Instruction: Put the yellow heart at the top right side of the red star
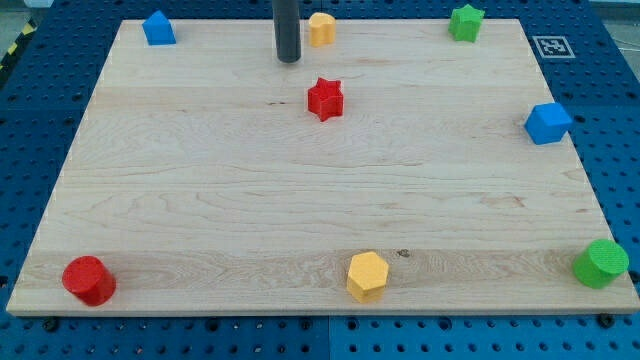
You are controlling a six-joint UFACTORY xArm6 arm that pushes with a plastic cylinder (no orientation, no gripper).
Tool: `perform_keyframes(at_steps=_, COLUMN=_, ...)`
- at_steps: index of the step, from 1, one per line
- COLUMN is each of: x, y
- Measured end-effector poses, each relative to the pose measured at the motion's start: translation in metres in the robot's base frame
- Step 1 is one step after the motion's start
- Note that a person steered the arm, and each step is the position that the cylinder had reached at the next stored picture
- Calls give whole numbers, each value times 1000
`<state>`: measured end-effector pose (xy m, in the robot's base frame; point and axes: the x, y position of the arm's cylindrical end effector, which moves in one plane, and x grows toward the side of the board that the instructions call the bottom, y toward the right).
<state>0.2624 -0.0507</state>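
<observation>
1. Bright, even light fills the scene; the wooden board [200,200] looks pale, without harsh glare.
2. Shadows are soft and short, hugging each block, as under the red star [325,99].
3. Focus is sharp throughout; the board's edges converge toward the view's top.

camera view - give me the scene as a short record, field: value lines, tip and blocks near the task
my tip: near the view's top, just left of the yellow heart, not clearly touching it
yellow heart: at the board's top edge, above the red star
red star: below the heart, apart from it and from the tip
yellow hexagon: near the bottom edge
board: wooden, other blocks sit near its edges
task state: heart not yet at the star's top right
</observation>
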Motion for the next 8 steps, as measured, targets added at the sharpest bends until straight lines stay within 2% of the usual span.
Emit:
perform_keyframes(at_steps=1, x=-30, y=-26)
perform_keyframes(at_steps=2, x=-64, y=-16)
perform_keyframes(at_steps=3, x=-70, y=5)
perform_keyframes(at_steps=4, x=-69, y=49)
perform_keyframes(at_steps=7, x=-37, y=60)
perform_keyframes(at_steps=8, x=-12, y=67)
